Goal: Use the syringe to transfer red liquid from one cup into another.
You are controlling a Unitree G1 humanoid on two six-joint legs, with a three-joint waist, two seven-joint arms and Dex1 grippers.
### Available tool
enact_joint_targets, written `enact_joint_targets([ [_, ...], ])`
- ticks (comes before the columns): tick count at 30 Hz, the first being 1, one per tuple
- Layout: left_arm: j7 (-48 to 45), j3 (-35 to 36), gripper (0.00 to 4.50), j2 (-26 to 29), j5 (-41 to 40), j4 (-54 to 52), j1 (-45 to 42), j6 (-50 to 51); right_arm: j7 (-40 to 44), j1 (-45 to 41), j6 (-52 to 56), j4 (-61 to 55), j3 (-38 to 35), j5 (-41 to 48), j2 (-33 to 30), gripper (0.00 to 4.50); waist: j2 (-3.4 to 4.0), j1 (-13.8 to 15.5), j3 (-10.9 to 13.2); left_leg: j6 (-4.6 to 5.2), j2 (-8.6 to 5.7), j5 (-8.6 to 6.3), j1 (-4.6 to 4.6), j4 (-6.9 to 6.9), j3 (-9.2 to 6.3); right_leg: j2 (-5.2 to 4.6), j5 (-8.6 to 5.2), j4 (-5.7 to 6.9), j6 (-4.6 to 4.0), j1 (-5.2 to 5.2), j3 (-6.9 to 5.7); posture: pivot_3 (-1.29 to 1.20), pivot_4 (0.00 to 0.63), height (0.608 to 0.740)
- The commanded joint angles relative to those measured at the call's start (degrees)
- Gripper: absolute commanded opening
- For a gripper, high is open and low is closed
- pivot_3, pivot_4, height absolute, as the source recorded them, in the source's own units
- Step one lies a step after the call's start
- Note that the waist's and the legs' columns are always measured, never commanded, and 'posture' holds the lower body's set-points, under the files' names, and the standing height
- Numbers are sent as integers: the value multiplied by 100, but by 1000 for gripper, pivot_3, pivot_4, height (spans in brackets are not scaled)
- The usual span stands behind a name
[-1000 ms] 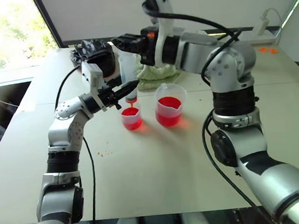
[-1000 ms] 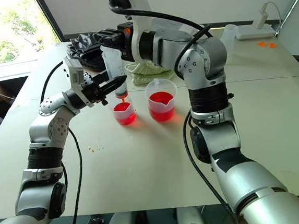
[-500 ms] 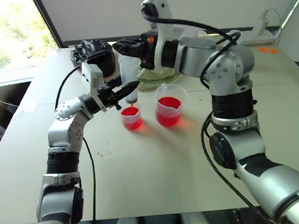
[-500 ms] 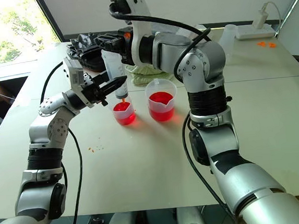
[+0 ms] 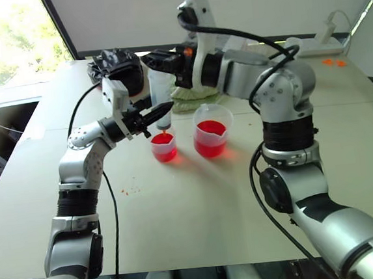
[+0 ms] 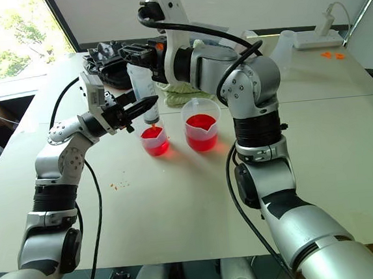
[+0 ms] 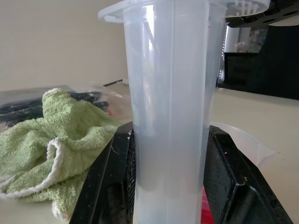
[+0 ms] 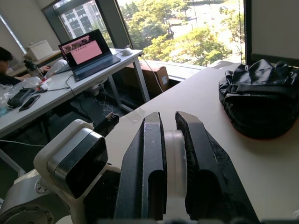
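On table [image 5: 179,205]: two cups [image 5: 163,147] (one syringe [image 5: 161,96]).

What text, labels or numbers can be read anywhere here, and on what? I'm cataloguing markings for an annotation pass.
No text can be read in these views.
Laptop screen on the far desk: pink window with lines, too small to read.
Syringe barrel: no printed scale can be made out.
Larger cup and smaller cup: no markings legible.
Black bag: no label visible.
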Motion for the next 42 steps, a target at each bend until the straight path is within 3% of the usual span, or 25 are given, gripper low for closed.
enact_joint_targets([
  [1,236,273,1373,88,-67,-179,-171,-77,226,100,426,-186,354,321,316,33,0,0,0,0,0,0,0,0,0,0,0,0,0,0,0,0,150,711],
  [42,207,265,1373,113,-73,-189,-123,-73,363,56,365,-254,432,264,320,33,0,-2,0,0,0,0,0,0,0,0,0,0,0,0,0,0,150,711],
])
